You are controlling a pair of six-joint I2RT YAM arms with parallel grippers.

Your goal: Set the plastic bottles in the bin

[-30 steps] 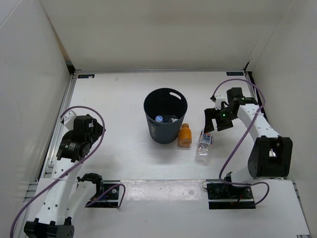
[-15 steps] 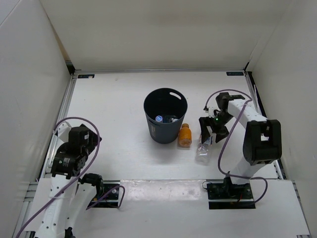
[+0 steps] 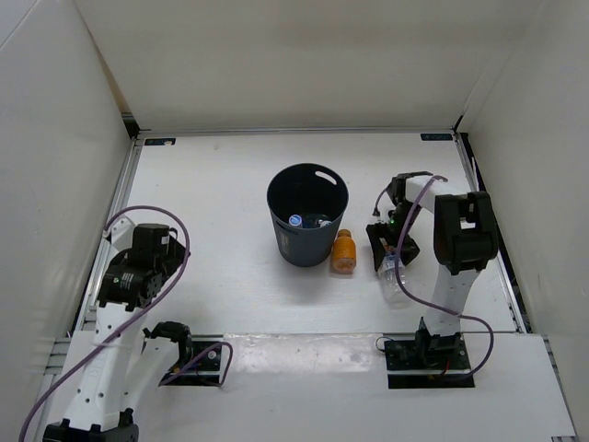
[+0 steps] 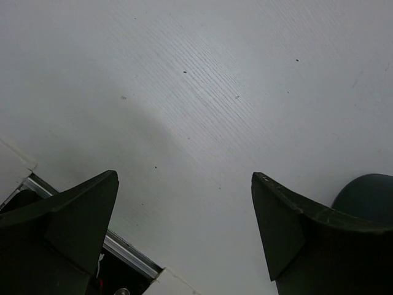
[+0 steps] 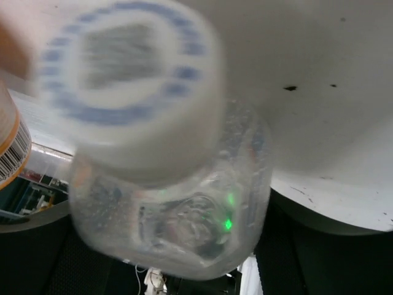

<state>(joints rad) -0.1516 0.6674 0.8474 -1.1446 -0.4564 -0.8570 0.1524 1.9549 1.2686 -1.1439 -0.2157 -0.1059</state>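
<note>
– White walls close the counter (image 3: pixel 212 184) on three sides. It is white too, matt, with a few dark specks, and a shiny strip (image 3: pixel 304 345) runs across the lower part of the overhead frame.
– Where's the bin?
– Middle of that frame. The bin (image 3: pixel 307 249) stands upright, with a blue-capped bottle (image 3: pixel 295 221) showing inside. The orange bottle (image 3: pixel 343 252) sits on the counter just beside the bin's base, on the frame's right.
– And the arms?
– The right claw (image 3: pixel 387 250) is at the clear bottle (image 3: pixel 397 284), which lies right of centre. Its fingers stand either side of the cap end, but I cannot tell whether they press it. The left claw (image 4: pixel 184 178) hangs spread wide over the counter at the lower left.
</note>
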